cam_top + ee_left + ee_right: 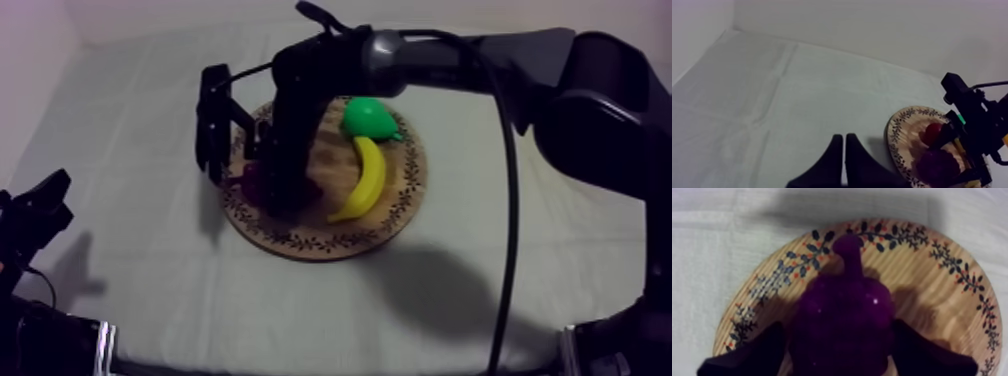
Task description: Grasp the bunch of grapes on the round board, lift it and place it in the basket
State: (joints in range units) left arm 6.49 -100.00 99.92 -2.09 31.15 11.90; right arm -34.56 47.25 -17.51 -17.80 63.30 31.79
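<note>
Over on the wooden board [300,243], our right gripper [839,323] has its fingers spread wide either side of the bunch of grapes [842,303], sitting near the rim. Nothing's lifted yet, so we've got grab, carry and yellow basket drop left. Our left gripper [844,137] is pinched narrow, well apart. The banana [366,180] is near, but the bare cloth [150,250] gives us room.

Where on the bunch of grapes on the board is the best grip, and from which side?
Grip the bunch of grapes across its wide rounded body, coming down from above. It lies flat on the wooden board, its narrow stem pointing toward the rim; the stem looks too slim for a firm hold, while the body gives two opposite flanks.
</note>
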